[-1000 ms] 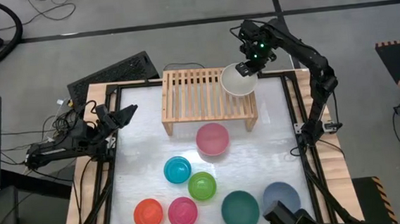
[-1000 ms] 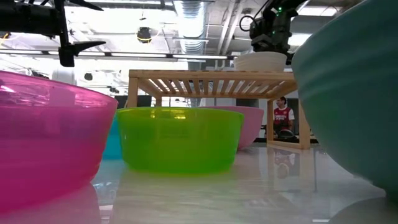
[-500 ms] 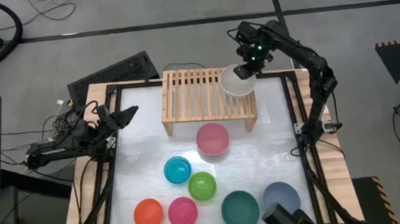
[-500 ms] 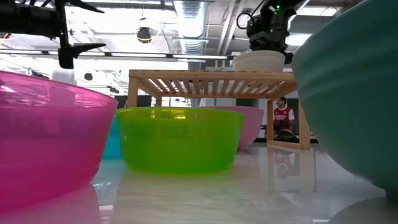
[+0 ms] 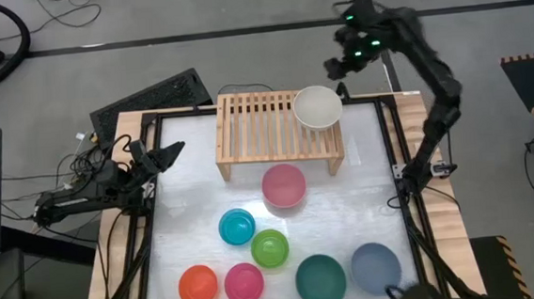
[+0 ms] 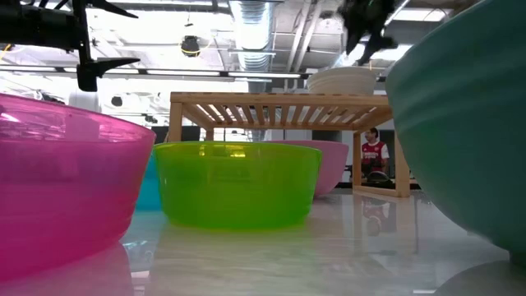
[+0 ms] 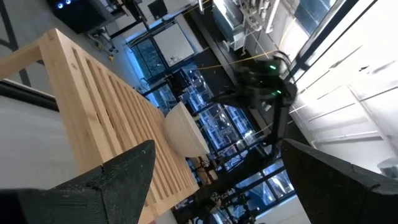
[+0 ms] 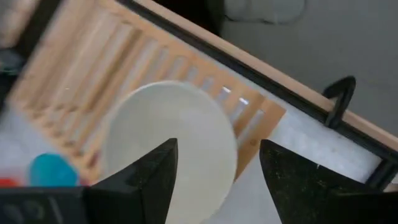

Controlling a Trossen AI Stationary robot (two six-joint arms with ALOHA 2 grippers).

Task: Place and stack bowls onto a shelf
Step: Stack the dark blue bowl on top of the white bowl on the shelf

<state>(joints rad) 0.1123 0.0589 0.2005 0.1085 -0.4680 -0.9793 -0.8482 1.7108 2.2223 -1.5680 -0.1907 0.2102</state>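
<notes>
**White bowl on shelf, right tool clear**

White bowl point(image 5: 318, 106) sat upright on the slatted top of the shelf point(image 5: 265, 123), at its right end, nothing gripping it. Right tool point(image 5: 344, 66) hung above and beyond the shelf's far right corner, apart from the bowl – fingers point(image 8: 144, 173) spread, nothing between them. Wrist view from that arm looked down on the bowl and the slats.

Left tool point(image 5: 165, 153) waited at the worktop's point(image 5: 365, 199) left edge, fingers point(image 7: 118, 180) spread wide, empty, aimed toward the shelf.

Other seven bowls were on the worktop:
- pink point(image 5: 284, 185) just in front of the shelf
- cyan point(image 5: 237, 226) and green point(image 5: 269, 247) close together, mid-worktop
- front row, left to right: orange point(image 5: 198, 285), magenta point(image 5: 244, 283), teal point(image 5: 320, 281), blue point(image 5: 376, 263)

Orange and magenta looked touching or nearly so – same for teal and blue; couldn't tell for sure.
</notes>
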